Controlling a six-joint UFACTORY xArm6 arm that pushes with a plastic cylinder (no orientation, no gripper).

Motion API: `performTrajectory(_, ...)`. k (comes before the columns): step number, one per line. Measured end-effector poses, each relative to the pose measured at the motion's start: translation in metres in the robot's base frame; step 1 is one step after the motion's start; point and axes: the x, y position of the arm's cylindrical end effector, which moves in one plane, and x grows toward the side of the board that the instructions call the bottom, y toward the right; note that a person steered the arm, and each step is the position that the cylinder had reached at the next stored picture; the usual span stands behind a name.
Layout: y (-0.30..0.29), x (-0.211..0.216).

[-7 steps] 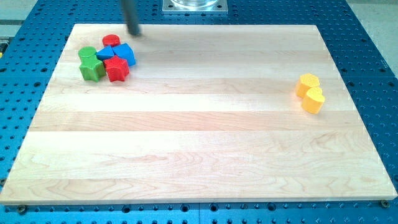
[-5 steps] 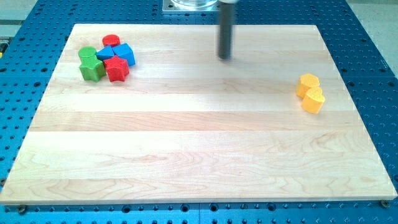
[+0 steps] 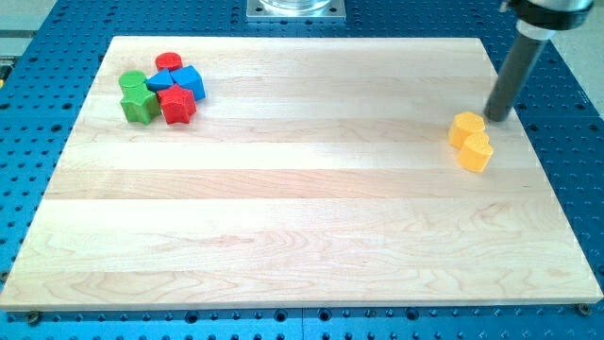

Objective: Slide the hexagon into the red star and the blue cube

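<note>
Rod upright; my tip (image 3: 495,118) just beside yellow hexagon (image 3: 465,127), perhaps touching.

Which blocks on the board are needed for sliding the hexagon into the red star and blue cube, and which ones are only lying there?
Needed:
yellow hexagon, just left of my tip
red star
blue cube

Only lying there:
yellow heart
red cylinder
green cylinder
green star

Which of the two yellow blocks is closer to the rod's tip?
The upper yellow block, beside my tip; the lower yellow block lies farther down.
</note>
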Motion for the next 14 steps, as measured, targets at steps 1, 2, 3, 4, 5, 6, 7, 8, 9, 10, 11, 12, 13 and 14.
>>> performTrajectory(1, 0.015, 0.055)
performTrajectory(2, -0.014, 0.038)
performTrajectory(3, -0.096, 0.038)
performTrajectory(4, -0.207, 0.044)
performTrajectory(5, -0.312, 0.041)
performTrajectory(6, -0.303, 0.022)
performTrajectory(7, -0.335, 0.049)
performTrajectory(8, -0.382, 0.05)
performTrajectory(9, -0.372, 0.026)
performTrajectory(10, -0.326, 0.022)
performTrajectory(11, -0.3, 0.044)
performTrajectory(12, -0.297, 0.019)
performTrajectory(13, -0.312, 0.001)
performTrajectory(14, -0.255, -0.007)
